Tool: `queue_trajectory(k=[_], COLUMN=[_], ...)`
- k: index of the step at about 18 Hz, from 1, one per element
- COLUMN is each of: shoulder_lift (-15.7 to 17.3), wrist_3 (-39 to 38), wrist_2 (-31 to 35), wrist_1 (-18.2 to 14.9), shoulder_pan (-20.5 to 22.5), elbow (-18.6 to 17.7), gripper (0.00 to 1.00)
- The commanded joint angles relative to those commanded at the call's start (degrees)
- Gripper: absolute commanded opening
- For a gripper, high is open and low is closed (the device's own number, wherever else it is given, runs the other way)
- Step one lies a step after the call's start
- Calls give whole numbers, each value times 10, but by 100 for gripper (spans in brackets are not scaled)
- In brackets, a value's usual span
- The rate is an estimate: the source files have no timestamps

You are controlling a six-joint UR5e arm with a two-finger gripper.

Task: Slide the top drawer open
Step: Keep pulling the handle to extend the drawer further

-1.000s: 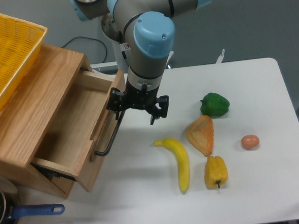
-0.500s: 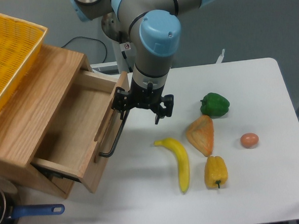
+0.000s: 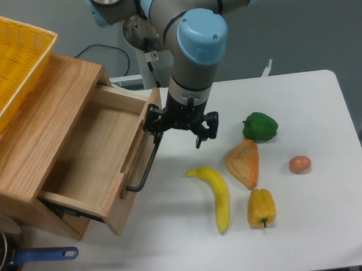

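Light oak, shallow and wide: the top drawer point(image 3: 96, 154) stands well out of its cabinet point(image 3: 33, 138) at the left of the table point(image 3: 322, 225), bare floor on show, nothing visible inside; its black bar handle point(image 3: 147, 165) runs along the front panel, facing the table's middle.

Step in hand, as judged: the pull itself, apparently well along; the drawer looks largely open. To do it well the pull should run straight along the drawer's own axis, out toward the table's open middle, since a sideways load on the bar would likely rack the drawer in its runners; slow near the end of travel so the box does not come off its stops; the banana point(image 3: 216, 191) lies near the line of travel and wants watching, the other produce further right less so.

Gripper point(image 3: 182, 128) at the upper end of the handle; one finger sits against the bar, the other stands clear to the right; jaws look spread, hooking the bar rather than pinching it.

Arm pose: the wrist hangs near vertical above the drawer's front corner, fingers pointing down; the blue-capped joint is directly above; the upper links reach back out of the top of the view.
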Motion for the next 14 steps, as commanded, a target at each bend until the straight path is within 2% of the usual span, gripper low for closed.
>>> queue_trajectory(k=[14], shoulder_lift=[-4], wrist_3=[17], wrist_2=[1], wrist_1=[2], shoulder_pan=[14], elbow=[-1], gripper=[100])
